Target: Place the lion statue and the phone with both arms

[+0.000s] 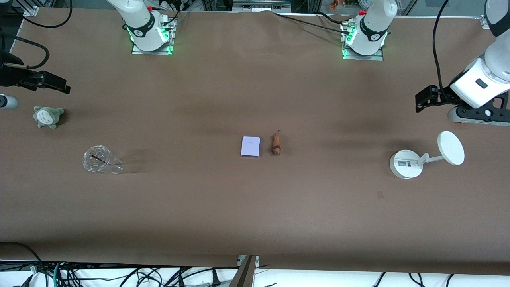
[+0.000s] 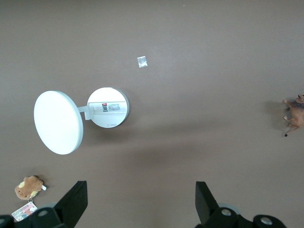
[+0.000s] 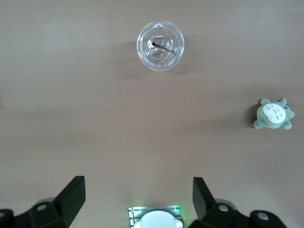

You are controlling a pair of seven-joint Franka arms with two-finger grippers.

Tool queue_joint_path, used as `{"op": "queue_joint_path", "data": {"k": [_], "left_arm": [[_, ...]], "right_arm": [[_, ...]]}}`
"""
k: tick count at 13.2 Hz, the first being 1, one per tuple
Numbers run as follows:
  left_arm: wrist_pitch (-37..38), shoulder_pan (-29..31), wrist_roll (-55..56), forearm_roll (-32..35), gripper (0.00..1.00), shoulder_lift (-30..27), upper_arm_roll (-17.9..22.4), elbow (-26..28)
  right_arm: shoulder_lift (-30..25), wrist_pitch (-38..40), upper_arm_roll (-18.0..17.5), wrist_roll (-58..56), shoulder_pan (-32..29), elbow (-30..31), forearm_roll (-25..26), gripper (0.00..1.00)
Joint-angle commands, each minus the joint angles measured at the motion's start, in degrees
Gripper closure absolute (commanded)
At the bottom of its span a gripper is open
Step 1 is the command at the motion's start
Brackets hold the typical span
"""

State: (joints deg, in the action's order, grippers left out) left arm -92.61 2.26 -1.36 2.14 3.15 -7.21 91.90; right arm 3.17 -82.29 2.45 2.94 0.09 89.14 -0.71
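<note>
Phone (image 1: 250, 146) beside lion statue (image 1: 276, 144) mid-table, unobstructed; white stand (image 1: 406, 164) well apart toward left arm's end; left gripper (image 2: 140, 202) and right gripper (image 3: 137, 199) spread wide, empty, raised over the table's ends.

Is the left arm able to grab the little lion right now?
Probably yes. The lion statue lies in the open beside the phone, nothing on it. The left gripper is open, up over the white stand's end of the table.

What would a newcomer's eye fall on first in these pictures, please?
Mid-table, the pale phone lies flat with the small lion statue beside it, apart. The left claw hangs open above the white stand at its end; the right claw is open too, near the clear cup.
</note>
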Motion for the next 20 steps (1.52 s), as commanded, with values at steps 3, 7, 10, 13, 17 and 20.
{"op": "queue_joint_path", "data": {"k": [3, 7, 10, 13, 17, 20], "left_arm": [[1.0, 0.0, -0.3, 0.4, 0.00, 0.1, -0.2, -1.0], [3.2, -0.2, -0.8, -0.8, 0.00, 3.5, -0.3, -0.8], [2.9, -3.7, 0.6, -4.5, 0.00, 9.0, -0.8, -0.7], [-3.8, -9.5, 9.7, -4.6, 0.00, 14.1, -1.0, 0.1], [-15.3, -20.3, 26.6, -4.5, 0.00, 21.4, -1.0, 0.0], [-23.2, -26.2, 35.2, -4.5, 0.00, 25.7, -1.0, 0.1]], "right_arm": [[2.9, 0.1, -0.3, -0.6, 0.1, -1.5, -0.4, 0.00], [4.5, -1.1, -0.9, -0.6, 0.4, -1.6, -0.6, 0.00], [5.3, -2.9, -1.0, -0.2, 1.8, -1.7, -0.5, 0.00], [6.4, -5.2, -1.0, 0.5, 4.0, -1.9, -0.5, 0.00], [7.0, -6.6, -1.0, 0.5, 4.7, -1.9, -0.8, 0.00], [9.0, -8.8, -1.0, 0.6, 6.6, -1.9, -0.8, 0.00]]}}
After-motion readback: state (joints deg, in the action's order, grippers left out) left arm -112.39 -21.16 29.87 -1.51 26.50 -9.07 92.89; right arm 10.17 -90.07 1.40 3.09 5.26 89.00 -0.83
